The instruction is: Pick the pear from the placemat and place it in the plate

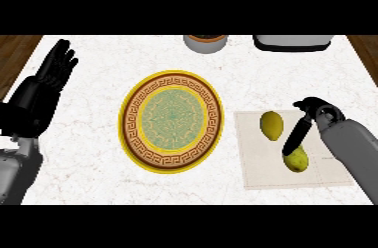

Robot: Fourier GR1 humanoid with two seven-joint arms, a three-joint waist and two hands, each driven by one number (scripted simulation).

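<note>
Fingers [297,136] on the right hand [319,114] are pretty much straight, stretched down and to the left from the wrist, with the tips landing on the top end of the pear [297,161]. They're not wrapped around it, so I'd say the hand is touching it but has no hold of it. That's from the head view, which is the only angle there is.

The pear is greenish-yellow and lies on the pale placemat [258,177], toward its lower right. A yellower oval fruit [272,125] lies near it, up and to the left on the same mat. It's close to the pear but not touching it.

The big round plate [130,117], yellow rim with a brown patterned ring, sits just left of the mat on the white marble counter [96,97].

The left hand [55,67] is over at the left edge, fingers spread and pointing up, holding nothing.

At the back edge there's a round pot [205,43] and a grey appliance [291,42].
</note>
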